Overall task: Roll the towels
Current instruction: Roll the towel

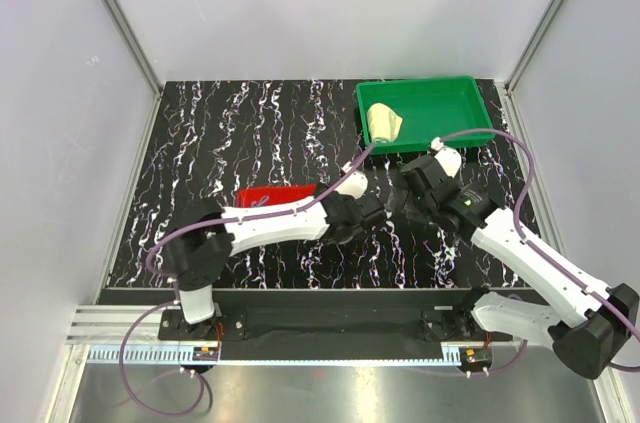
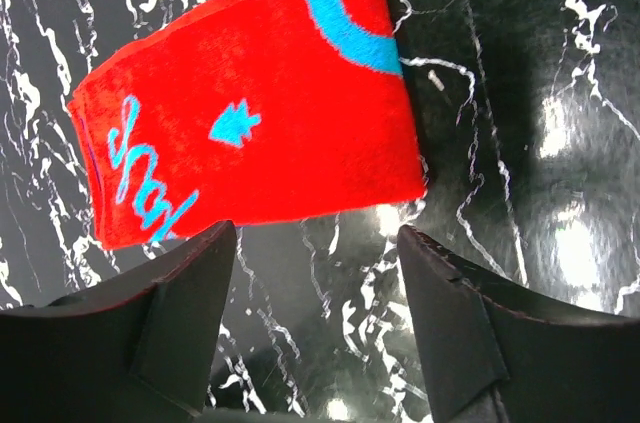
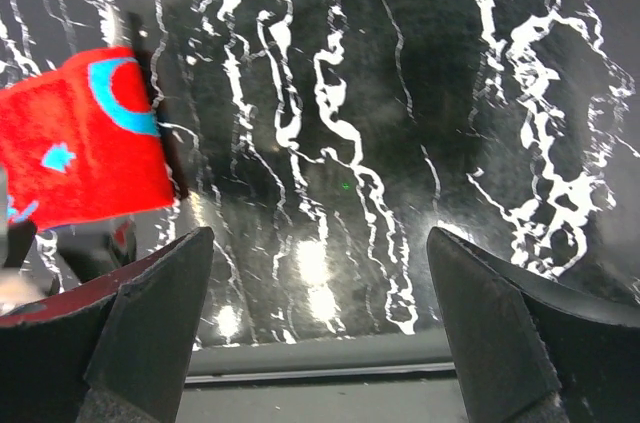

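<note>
While gaping wide, left tool [image 2: 315, 235] faces red towel [image 2: 250, 113].

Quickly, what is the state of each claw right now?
Left claw: open, holding nothing.
Right claw: open, holding nothing.

We see our right gripper [image 3: 318, 243] spread wide, its 2 dark fingers [image 3: 150, 323] framing the black, white-veined table [image 3: 400, 93]. At the left edge lies the red towel [image 3: 85, 133], flat, with teal-blue arc and arrow showing, apart from both fingers.
</note>
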